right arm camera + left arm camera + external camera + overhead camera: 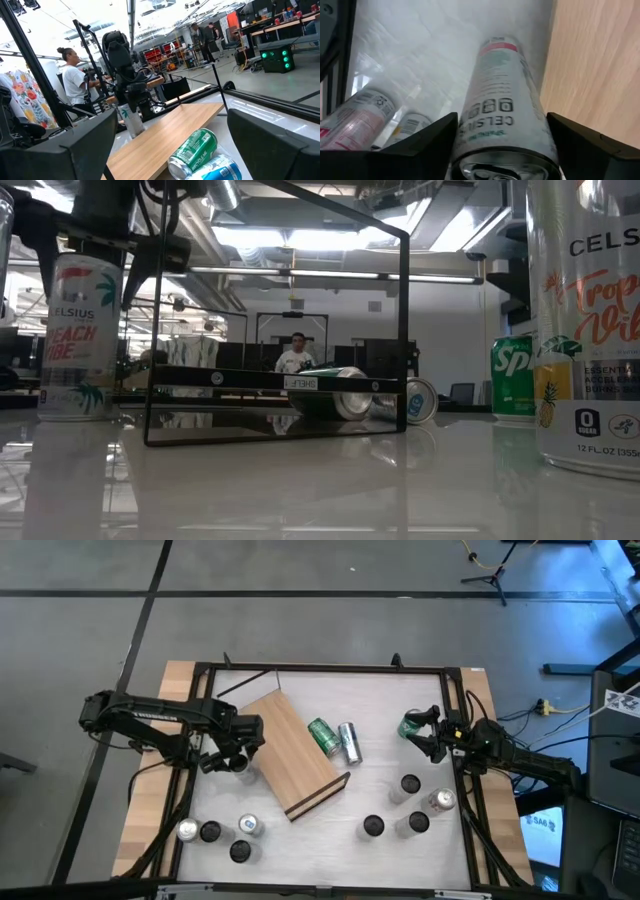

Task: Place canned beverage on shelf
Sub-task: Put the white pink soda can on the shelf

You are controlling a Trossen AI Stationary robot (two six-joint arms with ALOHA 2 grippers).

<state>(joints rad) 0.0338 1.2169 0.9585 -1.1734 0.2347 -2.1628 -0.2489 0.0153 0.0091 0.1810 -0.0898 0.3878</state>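
Observation:
The shelf [295, 755] is a light-wood board with dark edges, lying aslant on the white table; it also shows in the left wrist view [595, 65] and the right wrist view [165, 135]. A white Celsius can [500, 90] stands upright on the table just left of the shelf [241, 765]. My left gripper [232, 757] points down over it, open, one finger on each side of the can's top [502, 145]. My right gripper [428, 732] waits open at the table's right, pointing level toward the shelf [170, 150].
A green can [325, 737] and a silver can [349, 743] lie on their sides at the shelf's right edge. A green can [409, 726] stands by my right gripper. Several cans stand near left [225, 835] and near right [415, 805]. A black frame [330, 668] rims the table.

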